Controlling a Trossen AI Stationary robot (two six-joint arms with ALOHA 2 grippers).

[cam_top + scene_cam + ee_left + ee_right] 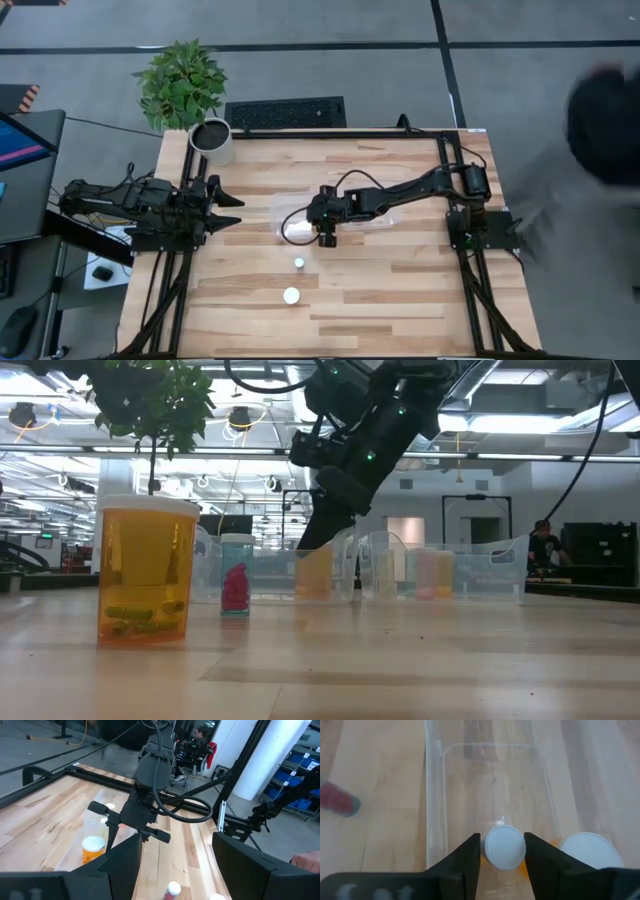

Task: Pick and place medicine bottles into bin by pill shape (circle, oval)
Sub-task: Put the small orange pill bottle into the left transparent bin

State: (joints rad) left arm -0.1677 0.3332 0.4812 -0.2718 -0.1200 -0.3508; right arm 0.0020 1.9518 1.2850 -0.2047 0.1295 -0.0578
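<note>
Clear plastic bin: it lies in the middle of the wooden table; the right gripper hangs over it.
Bottle in hand: a small bottle with a white cap and orange body stands between the two dark fingers, touching or nearly touching both; a wider white-capped bottle already stands just beside it in the bin.
Right gripper state: narrow, about the width of the cap; I cannot tell if it holds or has just let go.
Step, as I judge: setting this bottle down in the bin.
How to do it well: open the fingers fully, then lift straight up, so the bottle does not tip onto its wide neighbour.
Left gripper: part open, waiting at the table's left edge.
Other bottles: two white-capped ones wait on the table near the bin.
</note>
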